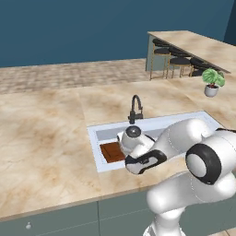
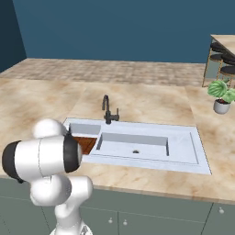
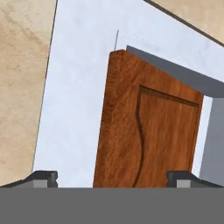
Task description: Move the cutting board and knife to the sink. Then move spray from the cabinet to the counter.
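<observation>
The reddish-brown cutting board [image 1: 112, 152] [image 2: 85, 143] lies in the left end of the sink [image 1: 184, 123] [image 2: 183, 142], tilted against its wall. In the hand view the cutting board [image 3: 148, 131] fills the middle, its edge groove showing, over the pale sink [image 3: 74, 109] floor. My gripper [image 3: 111, 177] hangs just above the board, open wide, with its right tip over the board and the left tip well away from it. The knife and the spray are out of view. The beige marbled counter [image 1: 41, 138] surrounds the sink.
A dark curved faucet [image 1: 135, 108] [image 2: 108, 110] stands behind the basin. A potted plant [image 1: 212, 82] [image 2: 222, 96] sits on the counter to the right. Black stools [image 1: 179, 57] line a far island. My arm's elbow [image 2: 43, 158] looms at the counter's front edge.
</observation>
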